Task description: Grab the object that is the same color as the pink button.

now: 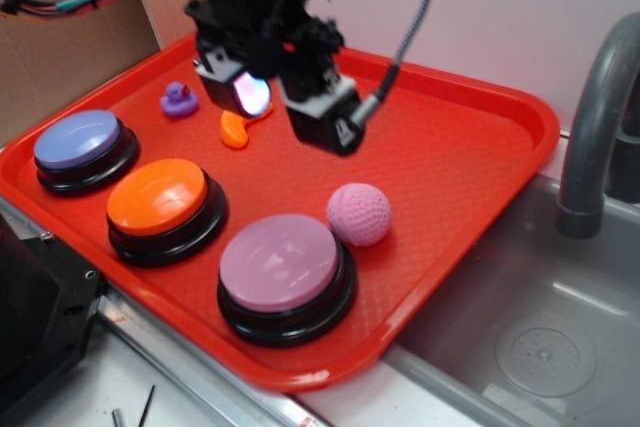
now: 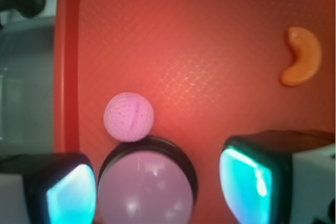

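Hovering open gripper [image 1: 290,107] above tray [image 1: 470,157], pink ball [image 1: 359,214] beside pink button [image 1: 279,262].

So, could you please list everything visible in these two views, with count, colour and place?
pink ball: one, pink, dimpled, on the tray beside the pink button
pink button: one, pink-lilac dome on black base, near front edge of tray
orange button: one, orange dome on black base, middle of the button row
blue-purple button: one, blue-purple dome on black base, far end of the row
duck: one, purple, back of tray
crescent piece: one, orange, beside the duck
tray: one, red, textured floor, holds all of the above
sink: one, grey metal, beside the tray
faucet: one, grey, over the sink
gripper: one, black, open, above the tray, holding nothing
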You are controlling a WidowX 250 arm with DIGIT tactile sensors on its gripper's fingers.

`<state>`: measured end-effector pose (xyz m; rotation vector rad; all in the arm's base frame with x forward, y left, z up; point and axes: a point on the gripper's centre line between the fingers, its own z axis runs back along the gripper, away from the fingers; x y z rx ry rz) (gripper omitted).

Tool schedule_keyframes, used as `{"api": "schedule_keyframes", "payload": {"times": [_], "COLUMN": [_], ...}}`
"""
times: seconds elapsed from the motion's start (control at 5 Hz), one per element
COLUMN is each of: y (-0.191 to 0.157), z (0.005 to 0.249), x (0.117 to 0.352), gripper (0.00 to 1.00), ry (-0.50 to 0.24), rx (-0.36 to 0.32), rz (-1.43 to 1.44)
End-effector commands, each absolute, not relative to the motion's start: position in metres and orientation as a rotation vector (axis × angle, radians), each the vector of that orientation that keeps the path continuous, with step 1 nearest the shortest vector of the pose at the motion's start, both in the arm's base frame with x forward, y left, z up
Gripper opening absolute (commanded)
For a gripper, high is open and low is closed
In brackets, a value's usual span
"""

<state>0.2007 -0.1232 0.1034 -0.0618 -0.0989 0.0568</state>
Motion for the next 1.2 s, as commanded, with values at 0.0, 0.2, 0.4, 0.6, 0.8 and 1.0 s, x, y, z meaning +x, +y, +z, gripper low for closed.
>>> {"api": "schedule_keyframes", "payload": {"times": [0.0,0.2,0.4,0.6,0.8,1.0], "y": [-0.149,-0.155,-0.156,-0.147,-0.142,-0.142], "z": [0.074,0.057,0.037,0.029,0.024,0.028], "x": [0.216,0.219,0.224,0.231,0.234,0.231], "gripper": [1.0,1.0,1.0,1.0,0.0,0.0], "ry": [-0.096,-0.085,-0.039,-0.015,-0.027,-0.023], "rx": [-0.056,0.014,0.057,0.074,0.083,0.087], "rz": [0.012,0.006,0.017,0.084,0.132,0.134]}}
